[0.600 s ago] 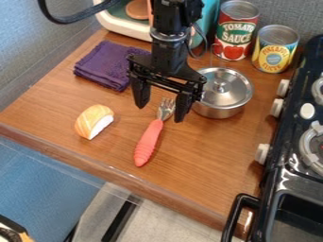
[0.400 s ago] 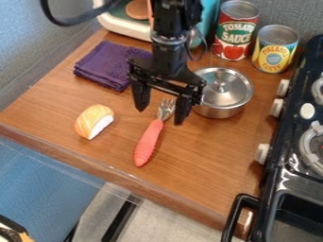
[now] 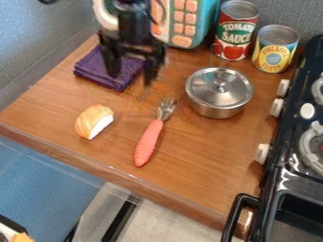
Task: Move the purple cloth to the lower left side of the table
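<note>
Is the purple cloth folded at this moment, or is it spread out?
Folded: the purple cloth forms a compact pad, and stacked layers show along its near edge.

Kitchen corner, play type, with robot; wider room, whether lab or home, could not be told. Contents as seen:

Counter, one, wood-grain top, which stood beside grey, fabric-like panels.

Stove unit, one, black, at the counter's right in the view; it bore pale knobs and a ringed burner.

Cookware: one metal pot, lidded. Cutlery: one fork, coral handle.

Provisions: two cans, a red one and a yellow one; one sushi-like piece, which looked like play food.

Linen: one purple cloth, folded.

Teal-sided toy, one, orange buttons.

Robot arm, one, black, which marked the place as a robot set-up.
</note>
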{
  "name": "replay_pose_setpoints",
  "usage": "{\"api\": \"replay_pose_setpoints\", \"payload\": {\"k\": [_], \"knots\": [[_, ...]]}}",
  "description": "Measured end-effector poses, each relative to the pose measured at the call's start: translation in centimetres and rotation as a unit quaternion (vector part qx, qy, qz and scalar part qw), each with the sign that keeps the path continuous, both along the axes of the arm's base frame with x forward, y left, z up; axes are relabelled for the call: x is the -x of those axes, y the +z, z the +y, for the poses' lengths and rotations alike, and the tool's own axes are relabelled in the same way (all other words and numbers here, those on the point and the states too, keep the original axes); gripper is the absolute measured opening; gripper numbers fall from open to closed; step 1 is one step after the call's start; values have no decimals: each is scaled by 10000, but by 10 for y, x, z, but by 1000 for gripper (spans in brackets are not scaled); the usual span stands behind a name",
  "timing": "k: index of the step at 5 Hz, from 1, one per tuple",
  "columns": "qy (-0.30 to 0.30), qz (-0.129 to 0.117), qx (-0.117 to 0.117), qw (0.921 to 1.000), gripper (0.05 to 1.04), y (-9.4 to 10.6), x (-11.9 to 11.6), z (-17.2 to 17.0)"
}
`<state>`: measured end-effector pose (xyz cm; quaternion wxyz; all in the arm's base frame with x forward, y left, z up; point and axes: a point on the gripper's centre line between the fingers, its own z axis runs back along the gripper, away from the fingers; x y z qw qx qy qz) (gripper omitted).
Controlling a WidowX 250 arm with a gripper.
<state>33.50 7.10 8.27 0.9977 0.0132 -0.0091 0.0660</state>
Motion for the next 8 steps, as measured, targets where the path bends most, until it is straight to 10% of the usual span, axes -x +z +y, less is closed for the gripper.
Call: {"api": "replay_pose_setpoints", "payload": {"k": [3, 8], "knots": [[102, -322, -57, 9994, 1001, -2, -59, 74], [28, 23, -606, 9982, 1001, -51, -59, 84]]}}
